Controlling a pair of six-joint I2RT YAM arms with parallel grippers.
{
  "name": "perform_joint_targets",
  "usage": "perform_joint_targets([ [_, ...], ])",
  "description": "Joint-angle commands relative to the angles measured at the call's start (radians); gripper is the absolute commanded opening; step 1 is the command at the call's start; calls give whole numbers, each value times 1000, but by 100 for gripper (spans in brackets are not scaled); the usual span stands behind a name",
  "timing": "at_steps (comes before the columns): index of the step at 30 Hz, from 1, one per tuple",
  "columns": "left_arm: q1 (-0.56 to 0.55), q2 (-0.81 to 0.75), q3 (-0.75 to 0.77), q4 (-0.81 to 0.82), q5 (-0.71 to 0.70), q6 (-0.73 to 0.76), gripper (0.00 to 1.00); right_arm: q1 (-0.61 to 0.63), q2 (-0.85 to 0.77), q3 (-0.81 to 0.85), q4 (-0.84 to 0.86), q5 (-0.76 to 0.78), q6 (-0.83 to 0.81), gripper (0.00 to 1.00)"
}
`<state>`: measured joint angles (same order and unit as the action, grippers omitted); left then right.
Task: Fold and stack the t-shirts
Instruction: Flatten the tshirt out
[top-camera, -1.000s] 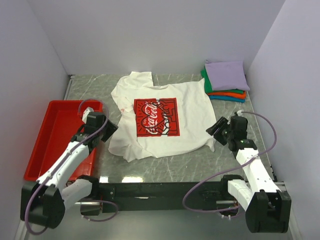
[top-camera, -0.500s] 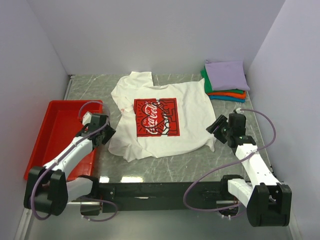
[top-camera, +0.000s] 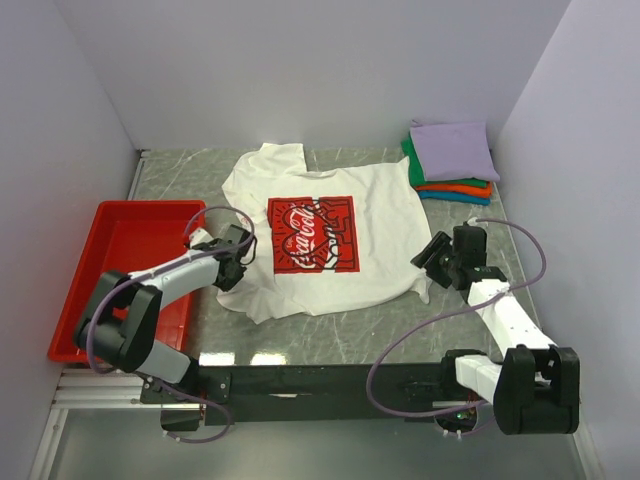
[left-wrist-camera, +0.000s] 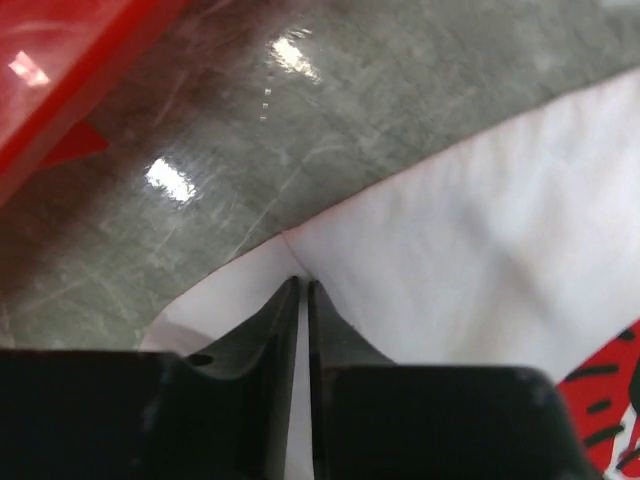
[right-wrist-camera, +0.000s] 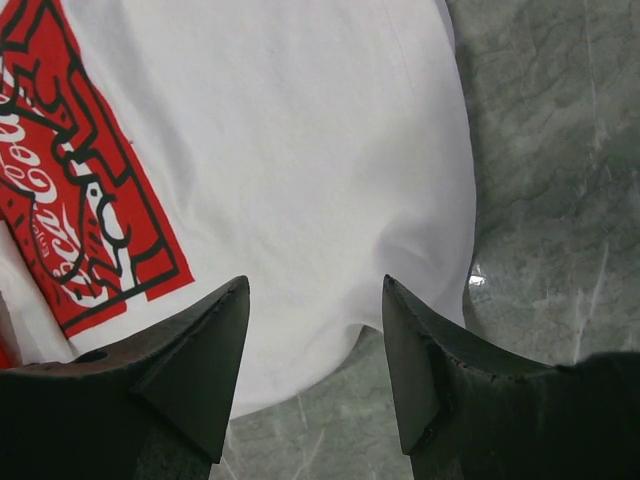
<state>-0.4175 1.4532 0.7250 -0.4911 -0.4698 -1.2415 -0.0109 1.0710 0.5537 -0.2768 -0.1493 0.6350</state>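
Folded plain cloth tees (top-camera: 455, 150) stacked; white Coca-Cola-print cloth t-shirt (top-camera: 385, 225) unfolded, left gripper (left-wrist-camera: 303, 285) pinching its hem, right gripper (right-wrist-camera: 315, 290) wide.

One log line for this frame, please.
left gripper: shut on white t-shirt edge | right gripper: open above opposite edge | folded stack: far-right corner

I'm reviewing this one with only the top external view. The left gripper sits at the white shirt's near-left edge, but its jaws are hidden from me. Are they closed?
Observer: The left wrist view shows the left gripper closed to a thin slit on the edge of the white t-shirt, with a crease running from its tips.
Operator: And the right one?
Observer: The right gripper is wide open over the shirt's rounded corner and holds nothing.
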Motion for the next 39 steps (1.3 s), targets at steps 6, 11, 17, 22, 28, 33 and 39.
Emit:
perform_joint_targets([
  [6,-89,-97,-87,-221,-110,-297,9,-1,75,64,36,13,5,63],
  [11,-124,-298,-190,-259,-58,-361,7,-11,118,87,30,22,-3,63],
  [17,-152,-494,-228,-307,-30,-385,7,-37,138,94,2,31,5,63],
  [22,-153,-573,-179,-238,-87,-245,8,-67,35,31,-41,34,46,63],
  [28,-153,-478,-61,-193,-125,-132,11,-116,-101,-70,-105,-1,100,60],
  [33,-152,-404,-9,-147,-118,-76,12,-153,-201,-171,-173,-26,160,56],
  [39,-152,-378,-22,-81,-99,-39,12,-179,-321,-279,-161,-75,267,55],
])
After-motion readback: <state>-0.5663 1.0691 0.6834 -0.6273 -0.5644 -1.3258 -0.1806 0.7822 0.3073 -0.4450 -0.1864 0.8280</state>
